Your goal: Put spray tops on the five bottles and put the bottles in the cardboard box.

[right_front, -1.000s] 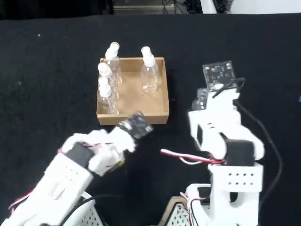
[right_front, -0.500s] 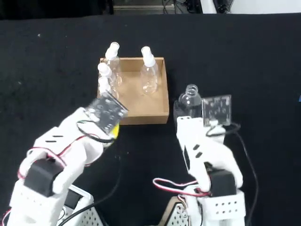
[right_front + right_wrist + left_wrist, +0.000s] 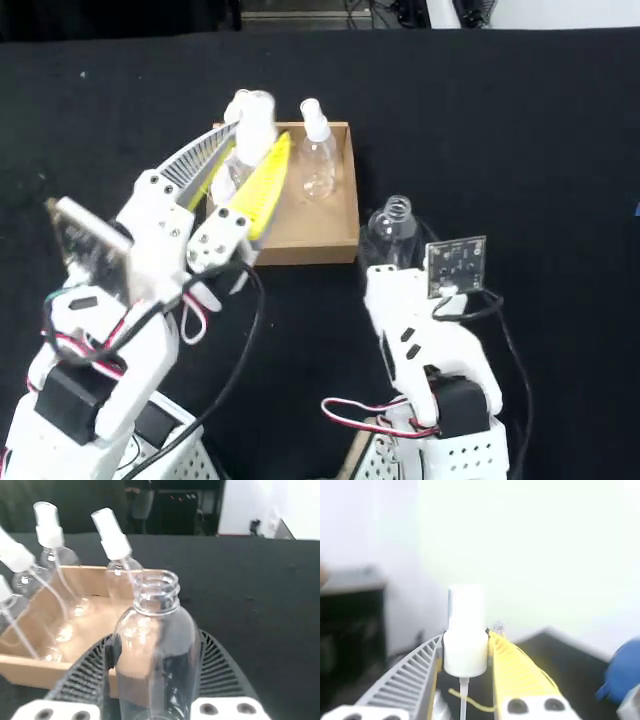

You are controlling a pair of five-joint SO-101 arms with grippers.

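Left claw (image 3: pixel 465 634) closed on spray top (image 3: pixel 465 630), held high over box (image 3: pixel 300 243); dip tube (image 3: pixel 463 700) hangs free below. Right claw (image 3: pixel 155 647) clamped round open bottle (image 3: pixel 154 625), upright, just beside box; whether it rests on desk (image 3: pixel 520 120), cannot tell.

Risks:
- thin tube misses neck, bends or snags on rim
- top tilts in grip, seats crooked
- push on top slides bottle down through claw
- left claw swinging low knocks capped bottles (image 3: pixel 316 150) in box

Uncapped bottle (image 3: pixel 395 225) upright beside cardboard box (image 3: pixel 290 245); white spray top (image 3: pixel 465 640) upright.
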